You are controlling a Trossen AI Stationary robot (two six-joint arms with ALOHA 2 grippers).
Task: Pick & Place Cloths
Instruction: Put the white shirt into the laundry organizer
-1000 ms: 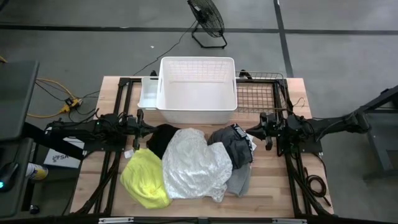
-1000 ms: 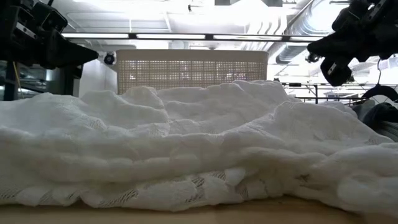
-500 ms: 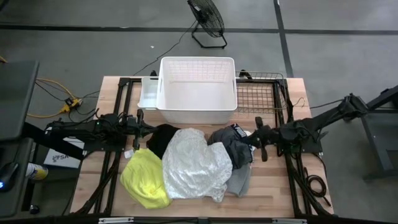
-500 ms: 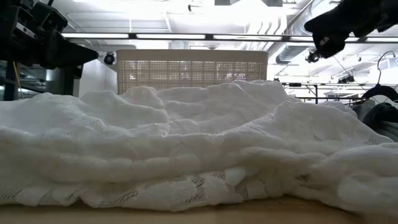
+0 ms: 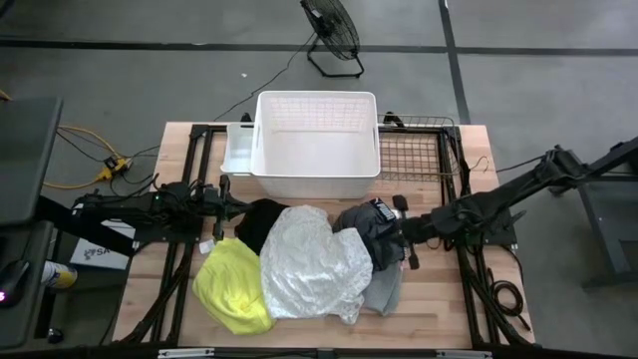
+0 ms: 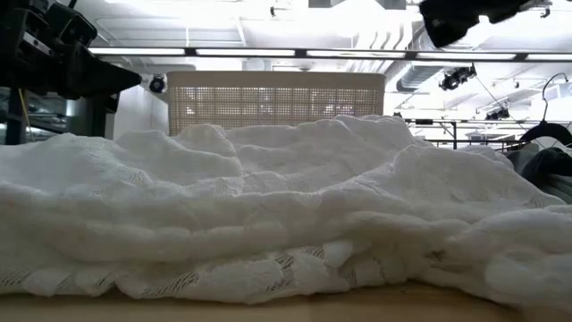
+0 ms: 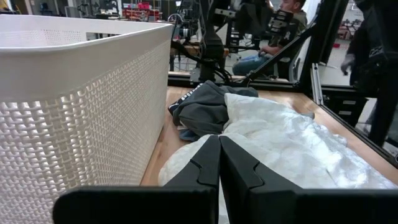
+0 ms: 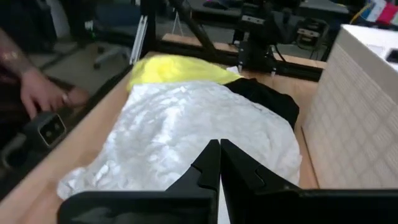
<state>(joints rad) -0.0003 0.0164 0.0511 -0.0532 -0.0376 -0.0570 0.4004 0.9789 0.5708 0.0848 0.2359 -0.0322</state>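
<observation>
The cloths lie heaped on the table's near half: a yellow one (image 5: pixel 231 284), a large white one (image 5: pixel 311 264) (image 6: pixel 268 206), a black one (image 5: pixel 261 221), a dark grey one (image 5: pixel 367 229) and a light grey one (image 5: pixel 384 289). The white cloth overlaps the others. My left gripper (image 5: pixel 229 207) (image 7: pixel 219 158) is shut and waits beside the black cloth, near the white basket (image 5: pixel 317 142). My right gripper (image 5: pixel 394 237) (image 8: pixel 219 163) is shut and hovers high over the dark grey cloth, pointing across the white cloth (image 8: pixel 199 124) toward the table's left; the low view shows it well above the heap (image 6: pixel 451 18).
The white slatted basket (image 7: pixel 74 106) stands at the far middle of the table, with a small white tray (image 5: pixel 239 150) on its left and a wire basket (image 5: pixel 419 150) on its right. A person's hand (image 8: pixel 43 93) is on a device beyond the near edge.
My right arm has reached out toward the table's left, carrying its gripper from beside the dark grey cloth to over it and slightly toward the near edge. In the low view it has risen. The cloths have not moved.
</observation>
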